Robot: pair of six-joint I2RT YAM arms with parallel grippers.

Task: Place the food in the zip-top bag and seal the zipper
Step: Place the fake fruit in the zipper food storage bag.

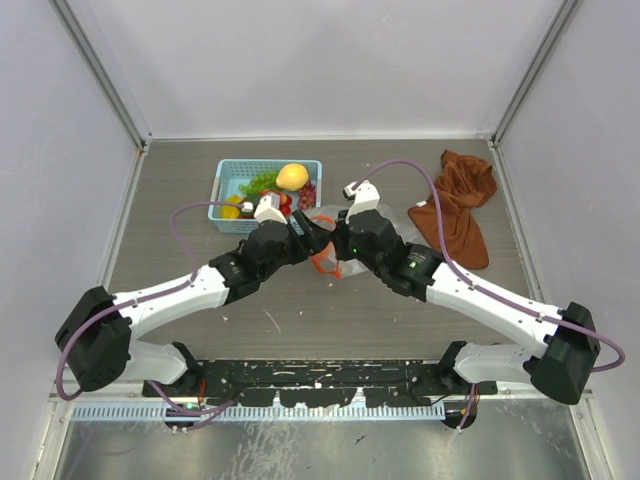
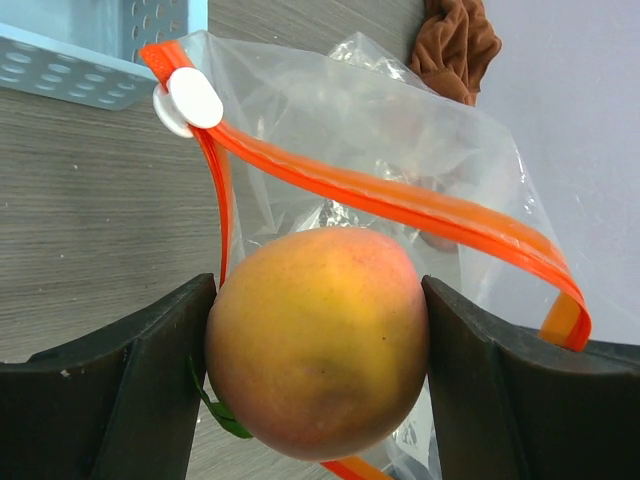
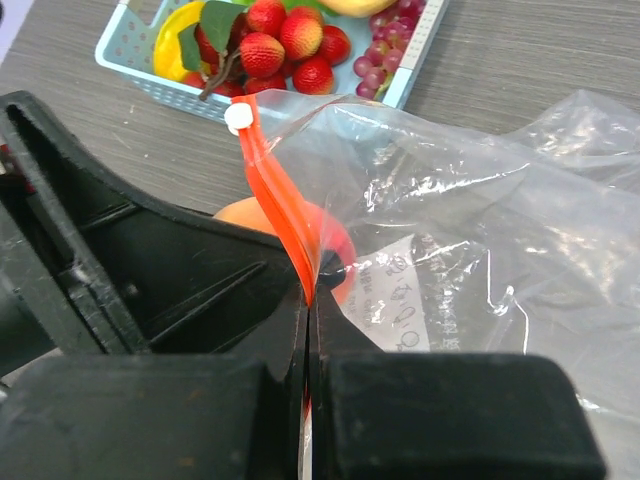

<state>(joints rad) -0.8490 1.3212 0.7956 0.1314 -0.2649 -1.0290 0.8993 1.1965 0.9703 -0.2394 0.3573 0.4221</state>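
Note:
My left gripper [image 2: 318, 352] is shut on an orange-red peach [image 2: 318, 340], held between both black fingers [image 2: 150, 390] just in front of the zip-top bag's [image 2: 400, 130] open mouth. The red-orange zipper [image 2: 400, 205] loops over and around the peach, with its white slider [image 2: 190, 100] at the upper left. My right gripper [image 3: 310, 290] is shut on one lip of the zipper [image 3: 275, 190] and holds the clear bag [image 3: 480, 220] up. The peach [image 3: 240, 215] shows behind that strip. In the top view both grippers [image 1: 305, 235] [image 1: 335, 250] meet at the bag [image 1: 330, 215].
The light-blue basket [image 1: 232, 170] at the back left holds a yellow fruit [image 1: 292, 176], strawberries [image 3: 290, 45], purple grapes [image 3: 380, 65] and green grapes. A rust-brown cloth [image 1: 460, 205] lies at the back right. White walls enclose the table.

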